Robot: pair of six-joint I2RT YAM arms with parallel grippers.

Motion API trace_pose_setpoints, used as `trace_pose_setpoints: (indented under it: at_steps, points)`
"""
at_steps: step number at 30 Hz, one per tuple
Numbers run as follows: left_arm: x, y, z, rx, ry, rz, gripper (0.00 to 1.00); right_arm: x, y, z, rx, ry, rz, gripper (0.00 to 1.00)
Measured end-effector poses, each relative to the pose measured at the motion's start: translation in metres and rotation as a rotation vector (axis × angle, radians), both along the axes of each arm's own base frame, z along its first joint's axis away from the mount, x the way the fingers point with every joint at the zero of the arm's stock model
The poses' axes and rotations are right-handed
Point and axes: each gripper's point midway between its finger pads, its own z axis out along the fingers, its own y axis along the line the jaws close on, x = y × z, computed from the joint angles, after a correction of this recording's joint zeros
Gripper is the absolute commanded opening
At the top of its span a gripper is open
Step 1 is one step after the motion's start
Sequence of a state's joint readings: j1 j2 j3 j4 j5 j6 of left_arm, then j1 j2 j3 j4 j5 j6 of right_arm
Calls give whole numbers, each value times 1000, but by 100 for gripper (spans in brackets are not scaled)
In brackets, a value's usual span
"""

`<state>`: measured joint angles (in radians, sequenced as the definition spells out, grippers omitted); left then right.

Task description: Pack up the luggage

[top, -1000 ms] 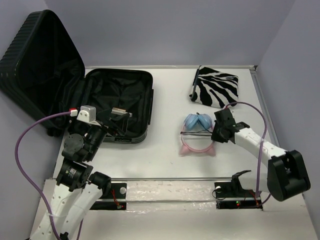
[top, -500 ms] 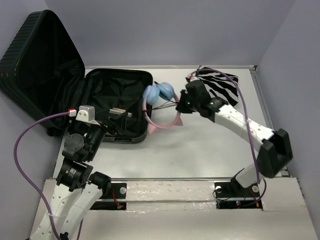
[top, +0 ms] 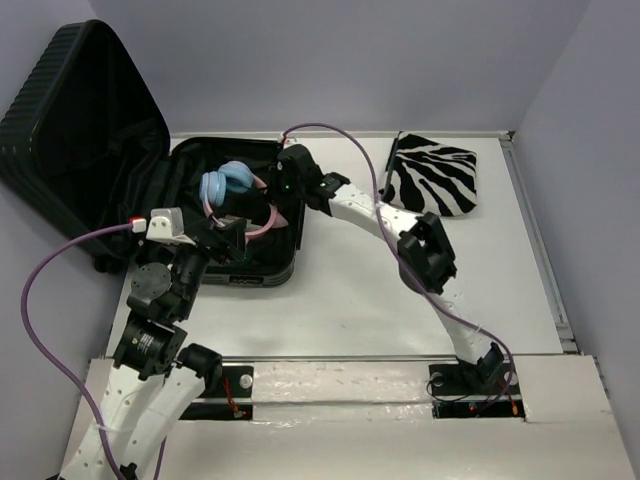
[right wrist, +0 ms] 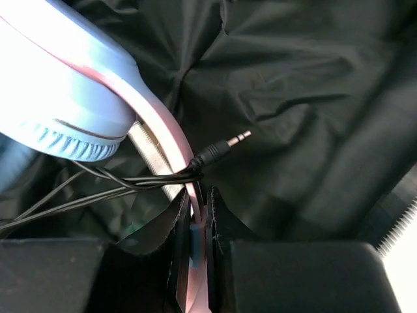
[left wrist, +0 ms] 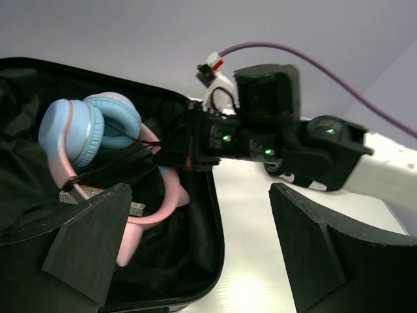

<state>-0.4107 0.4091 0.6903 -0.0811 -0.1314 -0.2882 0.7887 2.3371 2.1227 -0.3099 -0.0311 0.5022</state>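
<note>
Lying open, the luggage (top: 85,130) sits under the right pincer (right wrist: 197,225) (gripping headphones (top: 225,187)).

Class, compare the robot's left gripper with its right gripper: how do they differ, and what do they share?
The left gripper has jaws wide open and empty; the right gripper has jaws shut on the pink band of the headphones. The left gripper hovers at the near edge of the luggage; the right gripper reaches in over its side rim. Both are black and meet at the open luggage.
</note>
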Motion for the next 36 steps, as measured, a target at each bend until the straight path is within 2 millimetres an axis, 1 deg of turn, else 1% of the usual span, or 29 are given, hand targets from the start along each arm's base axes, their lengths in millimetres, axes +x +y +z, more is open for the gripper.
trace_pose_setpoints:
  at_steps: [2,3,4,5,6,7,9,10,12,15,16,18,19,20,21,22,23,24,25,26,27,28,29,30,31,33,34,35,36]
  points:
    - [2,1,-1,-5,6,8,99,7,11,-16,-2,7,-8,11]
    - [2,1,-1,-5,10,9,99,13,18,-24,2,7,-13,16]
    - [3,0,-2,-4,14,9,99,14,21,-31,1,12,-14,21]
    - [4,0,-3,-3,17,10,99,15,23,-36,0,18,-17,29]
    - [4,0,-4,-2,20,9,99,16,26,-42,2,26,-19,43]
    - [4,0,-4,-2,21,9,99,16,28,-44,5,30,-21,49]
    - [4,0,-4,-2,21,9,99,15,31,-44,17,36,-22,60]
    - [4,0,-4,-2,20,9,99,16,32,-42,23,30,-20,63]
    - [4,0,-3,-2,19,9,99,17,34,-35,37,19,-19,67]
    - [4,0,-3,-2,20,9,99,17,36,-28,52,8,-12,68]
    - [4,0,-3,-2,20,9,99,16,36,-21,60,3,-8,72]
    - [4,1,-3,-1,20,13,99,12,35,-6,74,-5,1,74]
    - [5,1,-4,-1,21,15,99,10,33,5,81,-16,8,77]
    - [5,2,-4,0,22,17,99,6,30,17,88,-25,15,78]
    - [5,2,-4,0,24,20,99,1,24,37,98,-44,20,78]
    - [5,3,-4,0,24,21,99,-2,21,50,107,-60,24,78]
    - [5,3,-4,0,24,22,99,-6,14,70,121,-84,23,79]
    - [5,3,-4,0,24,23,99,-9,4,85,126,-101,18,79]
    - [5,3,-4,0,24,24,99,-13,-8,105,137,-130,7,79]
    - [5,4,-4,0,24,27,99,-22,-30,125,149,-149,-6,79]
    - [6,5,-5,-4,25,32,99,-25,-52,135,154,-164,-29,80]
    - [6,5,-4,-8,26,36,99,-25,-74,151,173,-182,-59,83]
    - [6,7,-4,-16,28,44,99,-21,-98,159,190,-192,-96,87]
    - [6,7,-4,-20,29,48,99,-14,-130,163,199,-198,-149,90]
    - [6,8,-4,-27,31,52,99,1,-180,157,207,-200,-244,93]
    - [7,8,-4,-38,33,56,99,19,-265,127,175,-163,-424,94]
    - [7,8,-4,-42,34,57,99,29,-312,110,153,-141,-539,94]
    - [7,9,-4,-45,34,58,99,35,-367,79,123,-93,-663,94]
    - [7,9,-4,-48,35,61,99,32,-398,53,100,-47,-735,94]
